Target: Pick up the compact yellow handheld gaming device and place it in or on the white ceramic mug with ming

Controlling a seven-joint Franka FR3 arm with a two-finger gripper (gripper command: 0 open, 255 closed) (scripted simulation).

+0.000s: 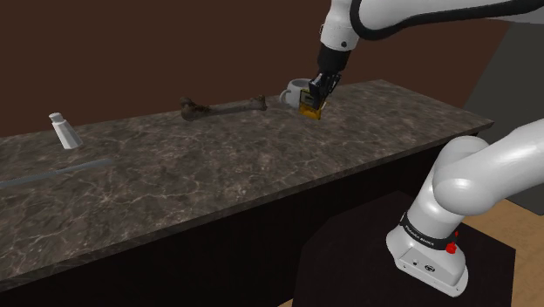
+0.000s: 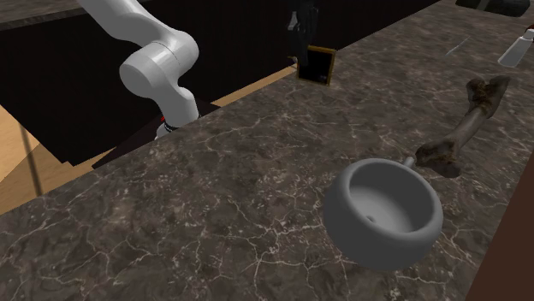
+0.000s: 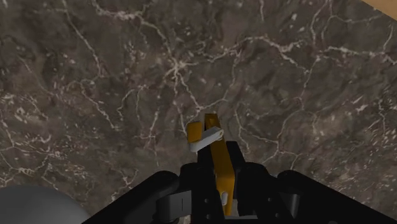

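My black gripper (image 1: 316, 98) is shut on the yellow handheld gaming device (image 1: 309, 108), which hangs well above the dark marbled countertop (image 1: 218, 174). From the second exterior view the device (image 2: 317, 64) is a dark-faced slab with a yellow rim, held up off the counter under the gripper (image 2: 305, 43). Along the wrist view it stands edge-on (image 3: 216, 156) between the fingers, with a small white part on its side. The mug (image 1: 295, 91) is a grey-white cup right behind the device; its open bowl (image 2: 383, 209) faces up, some way from the device.
A long brown bone-shaped object (image 1: 222, 107) lies on the counter beside the mug (image 2: 466, 120). A small white bottle (image 1: 62, 131) stands toward the shoulder view's left. The robot's stand (image 1: 427, 257) is below the counter's front edge.
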